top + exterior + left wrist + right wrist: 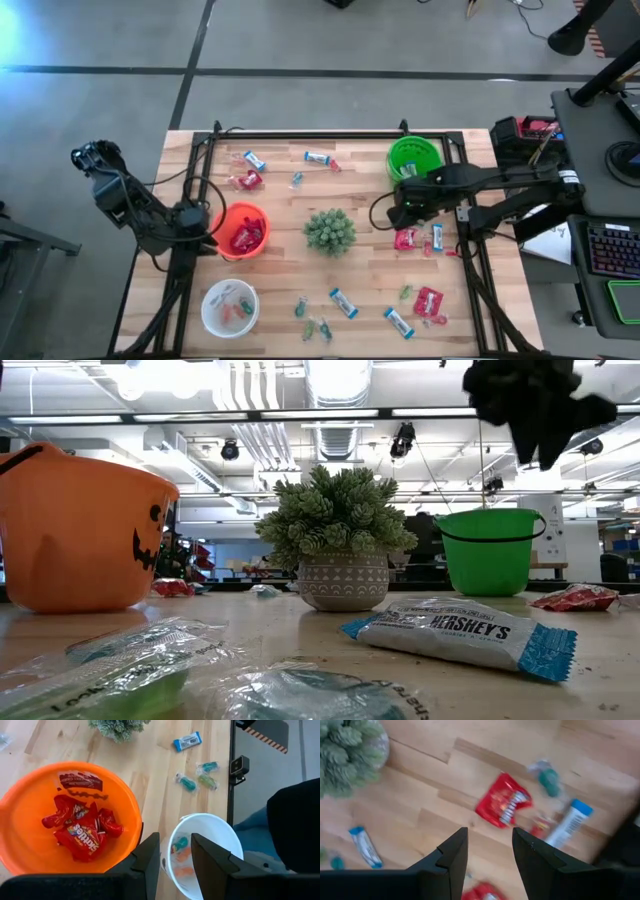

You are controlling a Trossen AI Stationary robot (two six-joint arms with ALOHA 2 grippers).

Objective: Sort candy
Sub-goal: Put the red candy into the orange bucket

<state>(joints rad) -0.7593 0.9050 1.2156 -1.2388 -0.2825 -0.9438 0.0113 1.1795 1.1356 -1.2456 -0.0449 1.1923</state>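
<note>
Above the orange bowl (241,230): left end effector (175,851), narrow gap, empty
Above the red packet (502,800): right end effector (490,842), narrow gap, empty
Desk (290,270): candy scattered

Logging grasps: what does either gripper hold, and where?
Nothing. Left gripper and right gripper are both open and empty above the table.

You can read "HERSHEY'S" on the blue-and-white bar (462,633) lying nearest the low camera; "Skittles" shows on a red packet (82,837) in the orange bowl (30,790).
</note>
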